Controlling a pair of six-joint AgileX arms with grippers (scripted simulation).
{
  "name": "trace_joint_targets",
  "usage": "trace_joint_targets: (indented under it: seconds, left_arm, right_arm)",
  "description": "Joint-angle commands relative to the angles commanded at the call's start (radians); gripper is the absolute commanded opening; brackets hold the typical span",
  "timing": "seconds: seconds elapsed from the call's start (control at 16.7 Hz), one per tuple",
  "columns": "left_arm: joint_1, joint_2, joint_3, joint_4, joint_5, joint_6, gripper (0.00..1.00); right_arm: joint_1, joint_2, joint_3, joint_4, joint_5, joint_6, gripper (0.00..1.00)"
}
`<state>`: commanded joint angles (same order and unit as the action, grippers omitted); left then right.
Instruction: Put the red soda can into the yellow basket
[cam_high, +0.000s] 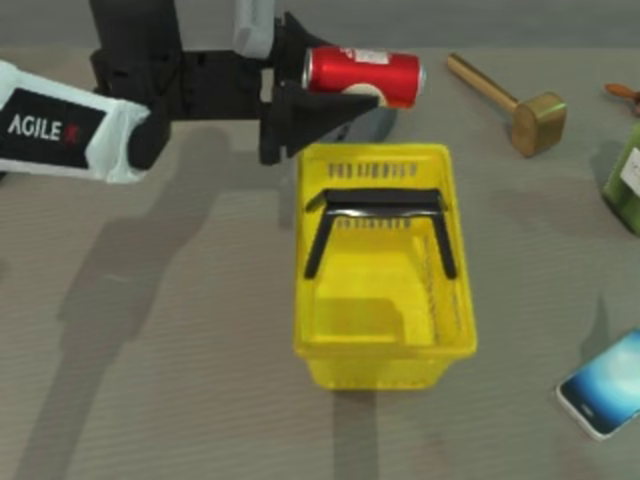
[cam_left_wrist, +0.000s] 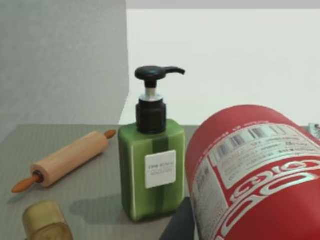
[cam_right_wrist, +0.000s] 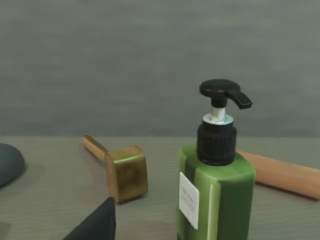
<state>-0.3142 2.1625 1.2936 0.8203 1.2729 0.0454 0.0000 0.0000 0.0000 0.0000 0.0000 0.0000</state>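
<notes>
The red soda can (cam_high: 365, 76) lies on its side in the air just behind the far rim of the yellow basket (cam_high: 380, 375), which stands mid-table with its black handles folded across the top. My left gripper (cam_high: 335, 78) is shut on the can's left end, reaching in from the left. Up close in the left wrist view, the red soda can (cam_left_wrist: 260, 180) fills the lower right, with a dark finger (cam_left_wrist: 182, 225) beside it. My right arm is out of the top view, parked near the green bottle.
A brass hammer (cam_high: 510, 100) lies at the back right. A green pump bottle (cam_high: 625, 180) stands at the right edge, with a rolling pin (cam_left_wrist: 70, 160) behind it. A phone (cam_high: 605, 385) lies front right. A dark rounded object (cam_high: 375, 122) sits under the can.
</notes>
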Motion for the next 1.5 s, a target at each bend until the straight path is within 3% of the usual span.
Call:
trace_joint_targets:
  seconds: [0.3, 0.66, 1.44, 1.5]
  left_arm:
    - [0.014, 0.155, -0.044, 0.216, 0.0, -0.005, 0.0]
    - [0.016, 0.184, -0.055, 0.25, -0.001, -0.006, 0.0]
    - [0.016, 0.184, -0.055, 0.25, -0.001, -0.006, 0.98]
    - [0.016, 0.184, -0.055, 0.25, -0.001, -0.006, 1.0]
  right_arm:
    - [0.0, 0.0, 0.0, 0.0, 0.0, 0.0, 1.0]
    - [0.0, 0.0, 0.0, 0.0, 0.0, 0.0, 1.0]
    - [0.0, 0.0, 0.0, 0.0, 0.0, 0.0, 1.0]
    - [0.0, 0.0, 0.0, 0.0, 0.0, 0.0, 1.0]
